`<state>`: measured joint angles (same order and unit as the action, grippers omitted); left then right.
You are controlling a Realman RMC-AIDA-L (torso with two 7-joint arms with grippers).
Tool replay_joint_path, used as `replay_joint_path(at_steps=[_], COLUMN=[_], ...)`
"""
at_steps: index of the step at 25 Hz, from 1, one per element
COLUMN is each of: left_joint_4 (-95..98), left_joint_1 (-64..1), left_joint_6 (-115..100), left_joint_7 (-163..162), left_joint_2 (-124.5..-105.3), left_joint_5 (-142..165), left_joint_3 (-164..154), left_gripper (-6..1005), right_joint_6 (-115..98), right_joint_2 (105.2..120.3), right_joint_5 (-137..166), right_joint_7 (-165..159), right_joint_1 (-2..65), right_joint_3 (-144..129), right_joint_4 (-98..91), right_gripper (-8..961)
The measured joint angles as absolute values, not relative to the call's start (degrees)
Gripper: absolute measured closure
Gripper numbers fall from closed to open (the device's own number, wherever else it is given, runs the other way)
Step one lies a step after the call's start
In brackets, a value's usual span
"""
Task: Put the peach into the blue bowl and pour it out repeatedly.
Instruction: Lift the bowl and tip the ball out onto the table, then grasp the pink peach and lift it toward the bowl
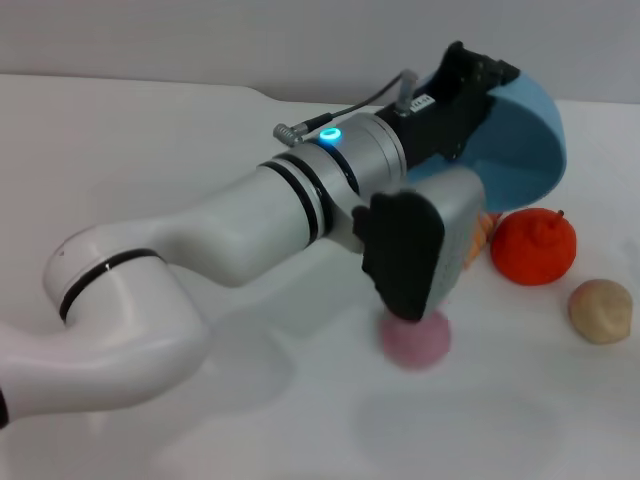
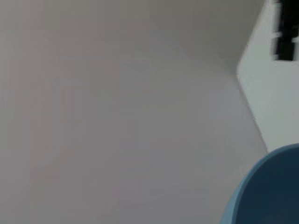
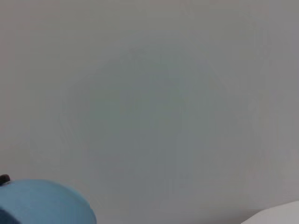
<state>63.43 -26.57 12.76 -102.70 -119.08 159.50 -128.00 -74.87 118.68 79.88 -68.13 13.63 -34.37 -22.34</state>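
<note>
Left arm stretched forward across the table — claw (image 1: 478, 85) far out.

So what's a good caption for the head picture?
Left gripper tips the blue bowl; the peach lies on the table.

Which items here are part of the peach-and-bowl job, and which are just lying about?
Part of the job:
- peach, on the table
- blue bowl, tipped on its side and lifted
- left gripper, at the bowl's rim

Just lying about:
- orange-red fruit
- beige lumpy ball

The right gripper is not in view.
</note>
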Motion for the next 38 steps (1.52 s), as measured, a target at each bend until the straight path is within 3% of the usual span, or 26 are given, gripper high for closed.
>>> replay_joint_path(at_steps=[12,20,26,38], left_joint_4=[59.87,48.04,47.44,45.72], left_joint_1=[-32.95,-41.33,-41.86,-40.69], left_joint_6=[-3.13,-24.02,-33.36,-34.56], left_joint_7=[-103.56,-119.87,-127.58,-129.52], left_joint_2=[-118.71,-118.13,-117.91,-118.06], left_joint_5=[112.78,109.15,109.08,108.96], left_joint_3=[-114.15,-97.97,-95.06,-93.31], left_gripper=[1000,1000,1000,1001], right_joint_6=[-76.89,-82.78,-81.60,-72.23], right_joint_2=[118.11,118.35,118.57,119.26], right_joint_5=[94.87,119.94,125.98,122.20], right_joint_7=[-86.51,-101.80,-106.25,-111.97], right_joint_1=[14.98,25.19,33.28,36.68], right_joint_3=[-35.12,-35.35,-42.56,-57.28], right_joint_4=[-29.79,-34.29,-29.57,-25.65], right_gripper=[523,528,532,539])
